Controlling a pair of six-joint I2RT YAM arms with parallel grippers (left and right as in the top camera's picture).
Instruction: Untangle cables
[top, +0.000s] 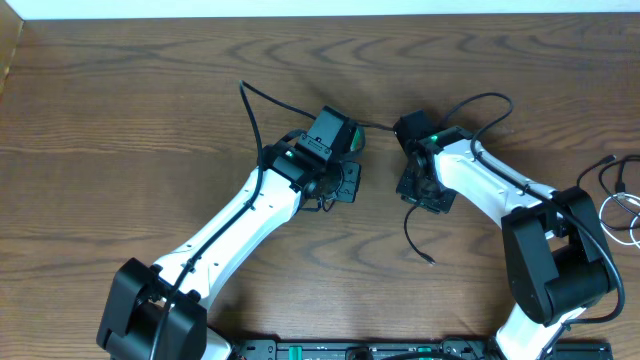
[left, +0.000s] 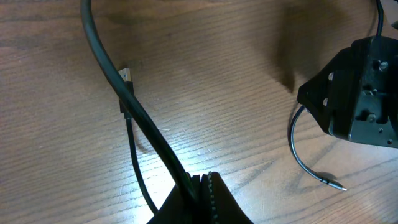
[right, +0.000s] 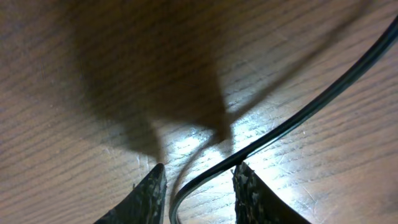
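My left gripper (top: 344, 186) (left: 202, 182) is shut on a black cable (left: 106, 59) that rises to the upper left over the wood. A thinner black cable with a USB plug (left: 126, 75) lies under it. In the overhead view this black cable (top: 250, 112) runs between the two grippers. My right gripper (top: 424, 194) (right: 199, 171) is open, with a black cable (right: 298, 118) lying between its fingers, not pinched. A thin black cord with a jack tip (top: 418, 242) (left: 334, 184) curls below the right gripper. A white cable (top: 626, 206) and another black one (top: 607, 168) lie at the right edge.
The wooden table (top: 150, 120) spans the view, with its far edge at the top. The two wrists sit close together at the centre. The right gripper's mount shows at the upper right of the left wrist view. The arm bases stand at the front edge.
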